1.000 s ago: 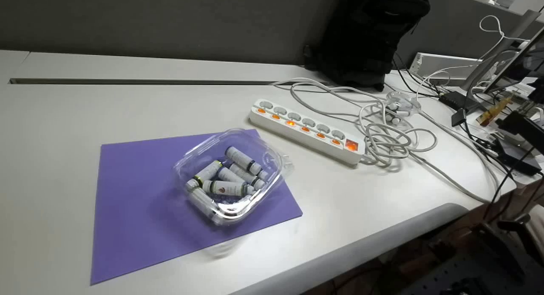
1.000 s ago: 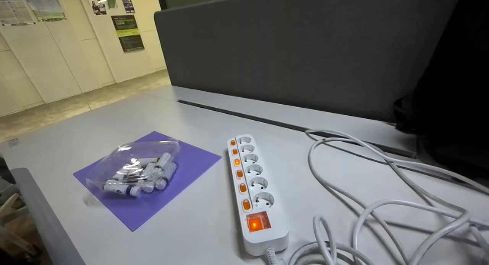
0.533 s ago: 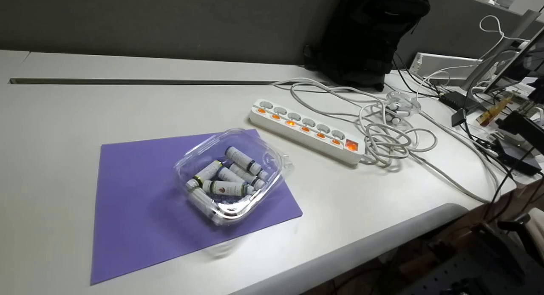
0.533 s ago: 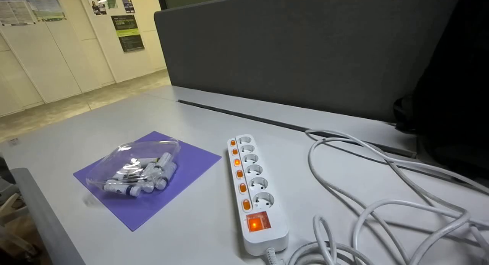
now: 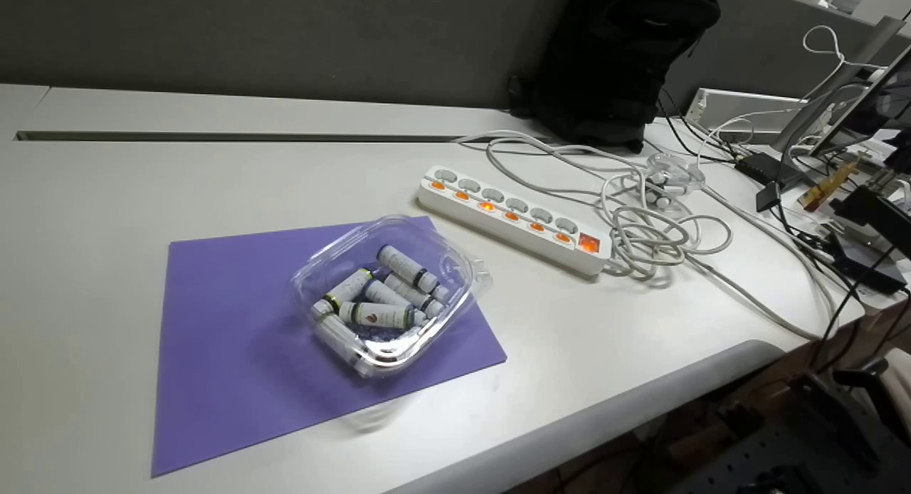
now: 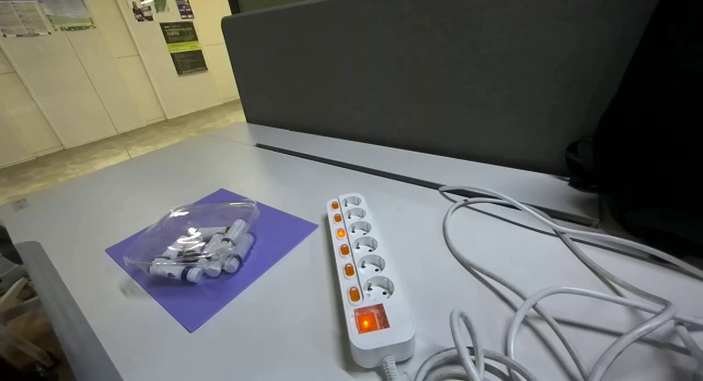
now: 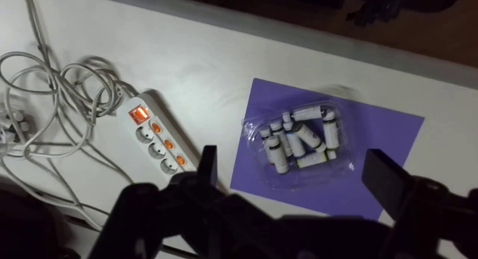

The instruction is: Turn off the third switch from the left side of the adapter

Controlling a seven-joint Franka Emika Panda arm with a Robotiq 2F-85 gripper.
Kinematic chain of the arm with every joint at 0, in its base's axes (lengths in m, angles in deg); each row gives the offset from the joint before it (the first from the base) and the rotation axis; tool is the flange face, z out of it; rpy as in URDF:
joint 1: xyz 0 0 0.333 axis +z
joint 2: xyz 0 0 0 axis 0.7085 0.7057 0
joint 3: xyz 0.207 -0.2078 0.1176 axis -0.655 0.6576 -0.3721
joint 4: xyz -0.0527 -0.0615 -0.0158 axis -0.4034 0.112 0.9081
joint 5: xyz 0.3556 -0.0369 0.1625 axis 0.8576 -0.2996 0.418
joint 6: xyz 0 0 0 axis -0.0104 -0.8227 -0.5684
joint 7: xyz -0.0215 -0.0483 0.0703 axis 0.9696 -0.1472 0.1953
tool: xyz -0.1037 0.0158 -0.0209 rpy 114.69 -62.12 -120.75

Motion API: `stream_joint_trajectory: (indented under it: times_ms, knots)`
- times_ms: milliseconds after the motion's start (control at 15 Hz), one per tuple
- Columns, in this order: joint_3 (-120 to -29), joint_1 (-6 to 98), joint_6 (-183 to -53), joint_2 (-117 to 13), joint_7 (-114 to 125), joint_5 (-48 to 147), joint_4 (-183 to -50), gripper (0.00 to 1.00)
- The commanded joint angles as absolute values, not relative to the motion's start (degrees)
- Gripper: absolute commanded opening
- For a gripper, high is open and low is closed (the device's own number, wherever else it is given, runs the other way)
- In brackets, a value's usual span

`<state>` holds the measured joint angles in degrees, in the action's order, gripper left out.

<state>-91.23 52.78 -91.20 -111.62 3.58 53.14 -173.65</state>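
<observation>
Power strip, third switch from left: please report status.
Gripper open, holding nothing. Third switch lit, uncovered in both exterior views. Wrist view: hidden behind gripper.

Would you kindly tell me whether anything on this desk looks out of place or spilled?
Yes, the white cabling beside the adapter lies in a messy tangle rather than coiled. Nothing looks spilled; the bottles lie inside their clear container.

The white adapter [image 5: 514,228] lies on the desk [image 5: 605,337], third switch [image 5: 486,206] glowing orange.
</observation>
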Motion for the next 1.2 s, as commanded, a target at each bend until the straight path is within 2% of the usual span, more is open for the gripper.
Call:
stream_joint_trajectory:
  times_ms: [0,533,600,667,867,1133]
  knots:
    - [-91.19,48.60,-101.10,-109.18,-1.78,48.87,-176.72,1.00]
    - [-87.60,42.01,-115.16,-95.37,-3.85,47.27,-175.00,1.00]
    - [-86.56,41.96,-116.49,-93.56,-3.43,48.06,-174.61,0.75]
    - [-85.48,41.70,-117.61,-91.50,-3.27,48.57,-174.03,0.75]
    - [-82.35,41.13,-120.19,-86.11,-2.34,49.82,-172.15,0.51]
    - [-78.90,40.33,-123.35,-79.24,-1.30,50.77,-169.57,0.24]
